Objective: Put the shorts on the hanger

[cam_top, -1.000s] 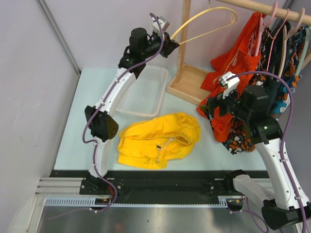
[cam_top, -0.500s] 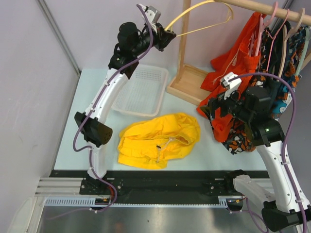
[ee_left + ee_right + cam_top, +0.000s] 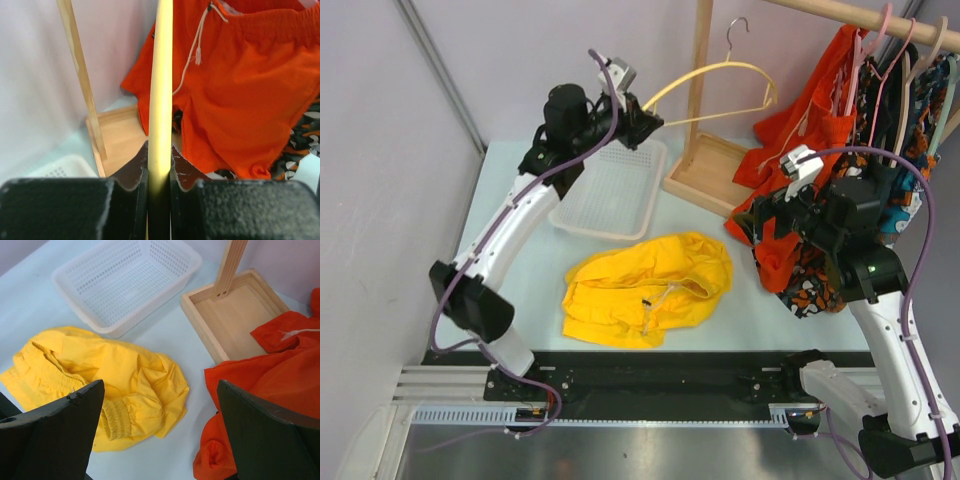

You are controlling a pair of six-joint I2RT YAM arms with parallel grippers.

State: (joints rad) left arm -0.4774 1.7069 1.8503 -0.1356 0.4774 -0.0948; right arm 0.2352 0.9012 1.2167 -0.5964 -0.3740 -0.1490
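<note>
A: Where are the shorts (image 3: 645,290) to be found?

B: They are seen crumpled on the pale surface (image 3: 510,230), near its front edge and between the two arms. The gathered waistband (image 3: 116,416) is partly shown. They are touched by neither arm.

A: And the hanger (image 3: 161,90)?

B: It is held in the air above the far part of the surface, well apart from the shorts. One end of it is clamped between the fingers of the left gripper (image 3: 640,118). In the left wrist view the pale bar is seen running straight up out of the closed pads. Its metal hook (image 3: 738,20) is turned upward, beside the wooden post (image 3: 697,100) of the rack.

A: What is noted of the right gripper (image 3: 160,390)?

B: Its fingers are spread wide and nothing is held between them. It is poised over the surface to the right of the shorts, close by the orange garment (image 3: 810,120) and the dark patterned clothes (image 3: 810,290).

A: What else is laid out?

B: A white perforated basket (image 3: 125,285) is set behind the shorts, below the left gripper. The rack's wooden base tray (image 3: 240,315) is placed just to the right of it.
</note>
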